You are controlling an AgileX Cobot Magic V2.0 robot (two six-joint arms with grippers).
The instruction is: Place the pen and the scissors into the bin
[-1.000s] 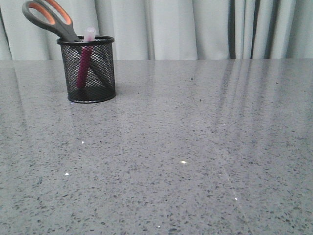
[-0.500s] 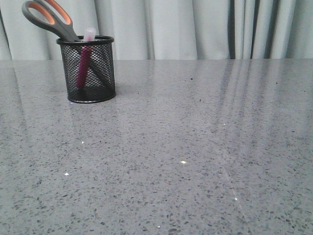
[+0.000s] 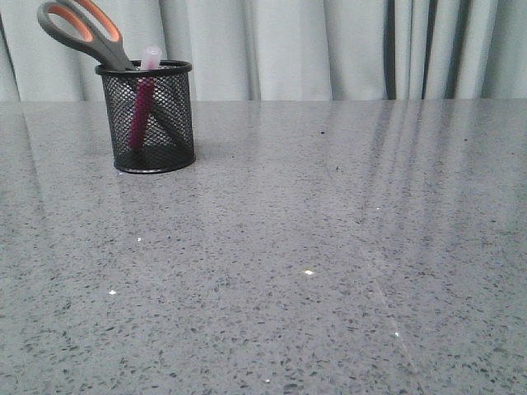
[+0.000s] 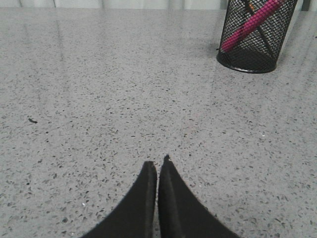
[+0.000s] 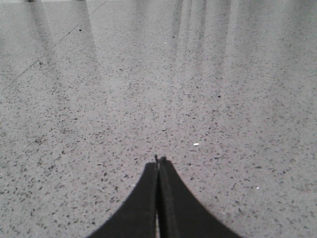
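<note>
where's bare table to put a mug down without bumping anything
Nearly all of the table is bare: the whole stretch in front of and right of the bin, back to the curtain. The only crowded spot is the far left, where the bin holds the scissors and pen. Both hands are shut over bare table.

You find no readable text, label, brand, number or sign anywhere in these views. The bin (image 3: 148, 115), the scissors (image 3: 82, 31) and the pen (image 3: 144, 99) show you no print or markings, and neither do the table (image 3: 329, 247) or the curtain (image 3: 329, 45) behind it.
</note>
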